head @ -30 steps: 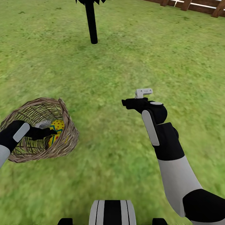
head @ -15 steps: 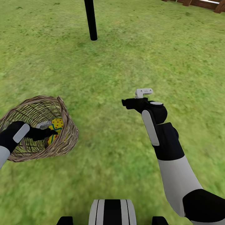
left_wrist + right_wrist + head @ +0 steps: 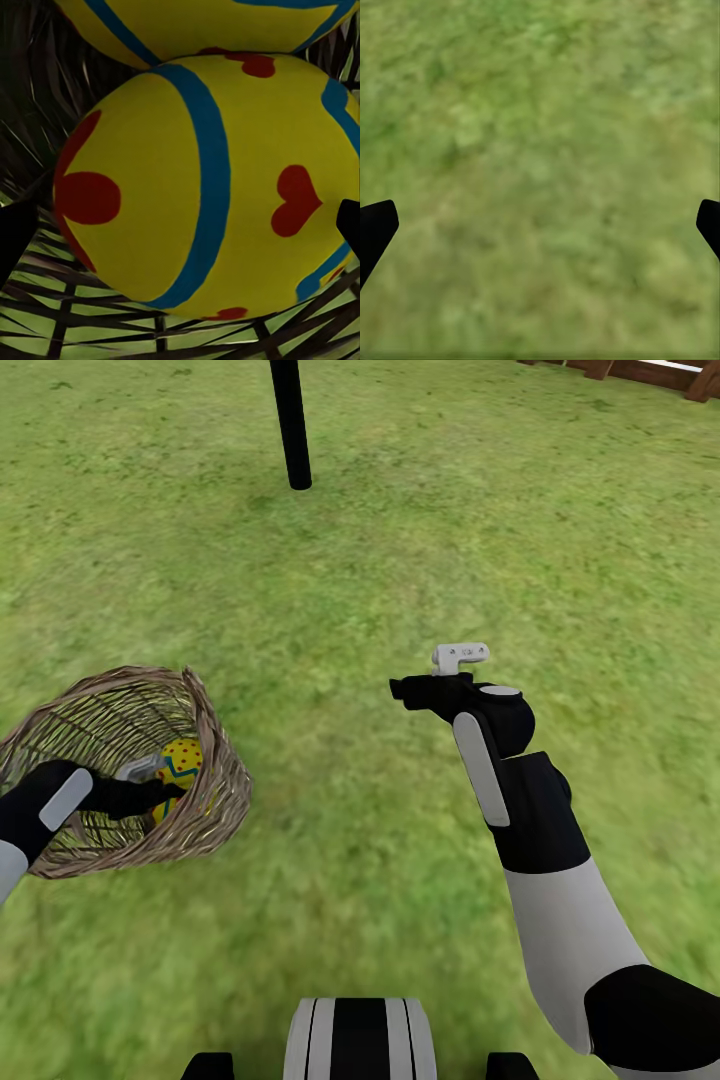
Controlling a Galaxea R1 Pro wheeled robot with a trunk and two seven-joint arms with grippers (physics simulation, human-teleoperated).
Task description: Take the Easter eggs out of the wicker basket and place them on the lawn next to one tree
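Note:
The wicker basket (image 3: 215, 800) lies tilted on the lawn (image 3: 380, 580) at the left of the head view. Inside it I see two yellow Easter eggs, one with a blue zigzag and red dots. My left gripper (image 3: 172, 792) reaches into the basket just below that egg. In the left wrist view it is open, its dark fingertips (image 3: 15, 240) at either side of a large Easter egg (image 3: 202, 187), with a second egg (image 3: 202, 22) behind it. My right gripper (image 3: 398, 690) hangs open over bare grass (image 3: 540, 172), holding nothing.
A black tree trunk (image 3: 290, 425) stands on the grass at the far centre-left. A piece of brown wooden fence (image 3: 650, 372) crosses the far right corner. Open lawn lies between the basket, the trunk and my right arm.
The head view tilted down a little a second ago. Since then my left arm has sunk slightly lower inside the basket. The right arm has stayed still.

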